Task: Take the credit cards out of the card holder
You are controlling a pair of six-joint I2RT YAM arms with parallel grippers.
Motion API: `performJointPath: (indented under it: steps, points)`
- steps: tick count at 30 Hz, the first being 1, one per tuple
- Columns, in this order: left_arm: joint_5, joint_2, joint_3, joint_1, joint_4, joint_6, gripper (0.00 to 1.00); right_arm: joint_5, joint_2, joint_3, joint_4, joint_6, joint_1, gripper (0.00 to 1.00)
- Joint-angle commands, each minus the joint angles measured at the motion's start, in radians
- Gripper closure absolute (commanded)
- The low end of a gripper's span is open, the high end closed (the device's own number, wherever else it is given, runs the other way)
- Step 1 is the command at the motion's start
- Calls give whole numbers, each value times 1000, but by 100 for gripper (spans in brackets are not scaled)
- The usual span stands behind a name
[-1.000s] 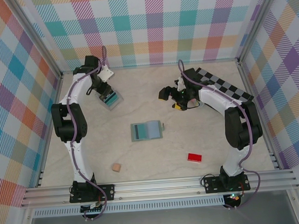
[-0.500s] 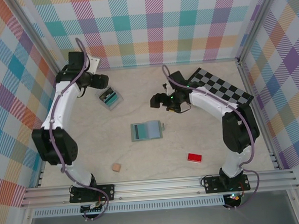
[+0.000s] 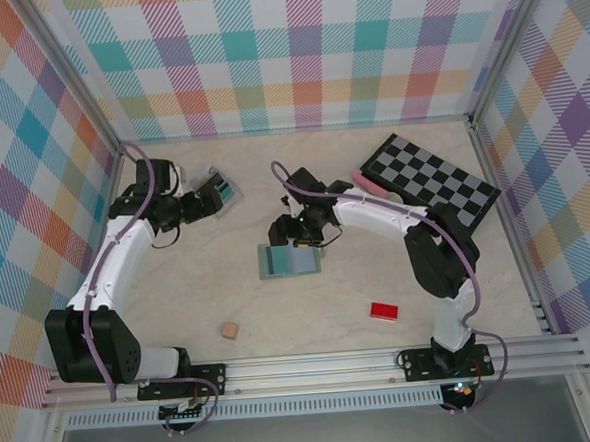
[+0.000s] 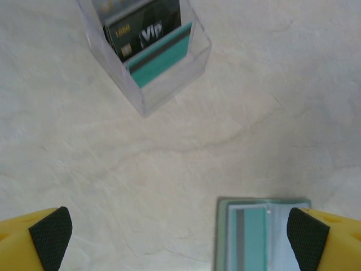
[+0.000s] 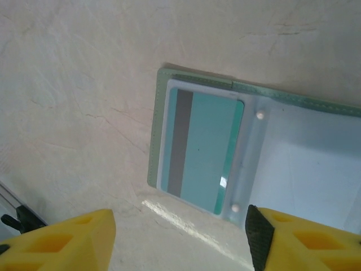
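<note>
So the wallet (image 3: 288, 259) is lying open flat around the middle of the table (image 3: 398, 265), with a teal card (image 5: 203, 149) with a grey stripe tucked in the pocket of one half. The right gripper (image 3: 288, 233) hangs right over the wallet's far edge. In its wrist view the yellow fingers (image 5: 56, 240) stand a fair way apart with nothing between them, so it's holding nothing, and the wallet is just below. Over on the left side, the left gripper (image 3: 199, 202) sits just beside a clear box (image 3: 220, 190). Its jaws are spread wide and it's got nothing in them either. Inside that box there's a black card (image 4: 144, 34) with "VIP" on it and a second teal card (image 4: 161, 56) standing up in front of it. Other bits: a checkered board (image 3: 430, 180) at the far right, a red block (image 3: 384, 311) near the right arm's base side, and a little wooden cube (image 3: 229, 330) near the left, all well apart from the wallet.
</note>
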State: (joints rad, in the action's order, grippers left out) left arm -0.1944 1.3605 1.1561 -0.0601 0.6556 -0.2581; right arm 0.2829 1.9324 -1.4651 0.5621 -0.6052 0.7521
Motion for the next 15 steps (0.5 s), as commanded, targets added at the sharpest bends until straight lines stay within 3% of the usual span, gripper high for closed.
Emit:
performJointPath:
  steps: [1,7,12,15]
  points:
    - [-134,-25,-80,6,-90,-186,0,55,15,7,-96,-64,-9,38]
    - [-237,3,-188,-24,-202,-296,1,43,103,-26,-115,-131,-12,49]
    - [-266,43,-239,-90,-273,-357,21,11,125,-28,-93,-134,-22,54]
    - [-247,70,-273,-157,-328,-404,27,28,140,-30,-87,-137,-29,62]
